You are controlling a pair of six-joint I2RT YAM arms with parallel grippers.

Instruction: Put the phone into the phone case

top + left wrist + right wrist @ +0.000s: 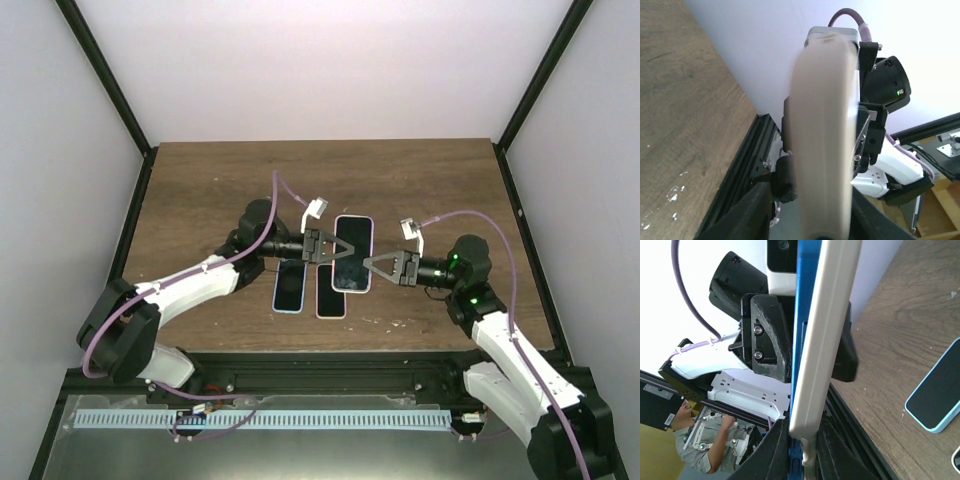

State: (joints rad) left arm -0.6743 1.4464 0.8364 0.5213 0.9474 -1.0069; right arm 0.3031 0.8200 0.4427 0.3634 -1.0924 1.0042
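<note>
A dark-screened phone (352, 255) in a pale phone case hangs tilted above the table's middle, held by my right gripper alone. My left gripper (335, 248) is closing around its left edge. In the left wrist view the case (822, 140) is a blurred cream band between the fingers (752, 210). My right gripper (372, 264) is shut on the right edge. The right wrist view shows the white case edge (822, 340) upright between the fingertips (775, 445), with a blue layer (800, 340) flat against it. The left gripper's dark fingers (770, 335) are around both faces, not yet pressing.
A blue-rimmed phone (289, 285) and a pink-rimmed phone (330, 300) lie flat on the wooden table (200, 190) under the grippers. The blue-rimmed one also shows in the right wrist view (935, 400). A black rail (330, 370) runs along the near edge. Enclosure walls surround the table.
</note>
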